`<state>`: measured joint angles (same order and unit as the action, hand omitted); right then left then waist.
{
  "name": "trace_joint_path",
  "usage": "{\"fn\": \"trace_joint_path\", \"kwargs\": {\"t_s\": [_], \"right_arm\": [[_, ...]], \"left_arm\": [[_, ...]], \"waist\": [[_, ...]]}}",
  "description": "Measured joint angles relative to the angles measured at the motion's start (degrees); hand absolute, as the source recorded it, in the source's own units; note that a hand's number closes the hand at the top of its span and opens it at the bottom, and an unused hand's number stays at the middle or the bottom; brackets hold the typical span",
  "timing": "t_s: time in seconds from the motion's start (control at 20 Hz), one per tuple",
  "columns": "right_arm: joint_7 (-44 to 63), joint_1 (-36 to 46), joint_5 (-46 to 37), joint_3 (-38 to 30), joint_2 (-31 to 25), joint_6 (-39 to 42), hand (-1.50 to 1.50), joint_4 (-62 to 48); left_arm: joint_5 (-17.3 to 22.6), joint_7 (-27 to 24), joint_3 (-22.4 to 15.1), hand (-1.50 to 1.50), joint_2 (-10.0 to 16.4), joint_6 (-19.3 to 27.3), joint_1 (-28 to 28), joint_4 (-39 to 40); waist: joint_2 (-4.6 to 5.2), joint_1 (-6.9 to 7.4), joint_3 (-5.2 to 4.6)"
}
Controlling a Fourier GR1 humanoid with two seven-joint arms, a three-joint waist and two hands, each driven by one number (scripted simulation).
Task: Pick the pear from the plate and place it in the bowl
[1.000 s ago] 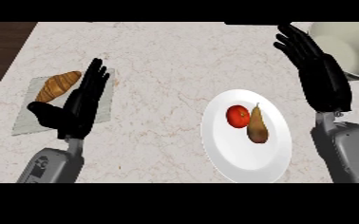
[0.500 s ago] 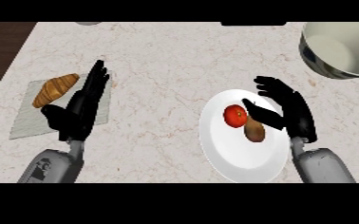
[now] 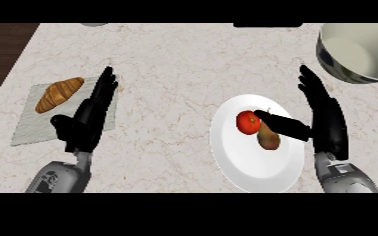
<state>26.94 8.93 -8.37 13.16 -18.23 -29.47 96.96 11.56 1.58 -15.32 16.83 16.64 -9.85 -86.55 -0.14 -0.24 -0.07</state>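
Right hand (image 3: 328,125) open beside the plate (image 3: 251,167), thumb apparently touching the pear (image 3: 269,141); closing now could roll the pear away or knock the tomato (image 3: 248,122) touching it.

Marble counter (image 3: 177,65), white plate (image 3: 251,167), grey cloth (image 3: 33,125) (left), bowl (image 3: 353,50) (far right)

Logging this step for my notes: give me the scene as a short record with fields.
pear: on the plate, right of the tomato, thumb of the right hand across its top
bowl: upper right, apart from the plate
right hand: open, fingers straight, over the plate's right rim
left hand: open, resting lower left beside the croissant on a grey mat
status: pear not yet lifted
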Motion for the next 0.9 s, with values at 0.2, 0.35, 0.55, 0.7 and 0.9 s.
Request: {"fn": "trace_joint_path", "kwargs": {"t_s": [0.2,0.35,0.55,0.7,0.9], "right_arm": [[12.0,5.25,-1.54,-2.42,-5.32,4.76,-1.5,0.92],[18.89,10.0,-0.52,-3.79,-6.78,9.03,-1.5,-0.3],[26.05,13.32,3.71,-5.45,-8.5,15.35,-1.5,-2.31],[28.82,14.96,5.57,-4.94,-8.14,18.62,-1.5,-5.21],[30.51,15.81,7.33,-4.21,-7.17,21.85,-1.5,-9.42]], "left_arm": [[-0.98,1.03,-0.09,0.0,-0.7,0.41,-0.08,-0.7],[-1.29,0.94,0.2,0.0,-0.93,-0.26,0.43,-1.32],[-1.84,0.29,0.13,0.0,-1.91,-0.6,0.76,-0.6],[-2.38,-0.05,0.25,0.0,-2.6,-0.83,0.22,0.3],[-2.54,0.02,0.97,0.0,-2.98,-1.55,-0.17,0.73]], "waist": [[0.02,0.21,0.0],[0.06,0.43,0.0],[0.1,0.44,0.01],[0.17,0.5,0.02],[0.21,0.56,0.04]]}}
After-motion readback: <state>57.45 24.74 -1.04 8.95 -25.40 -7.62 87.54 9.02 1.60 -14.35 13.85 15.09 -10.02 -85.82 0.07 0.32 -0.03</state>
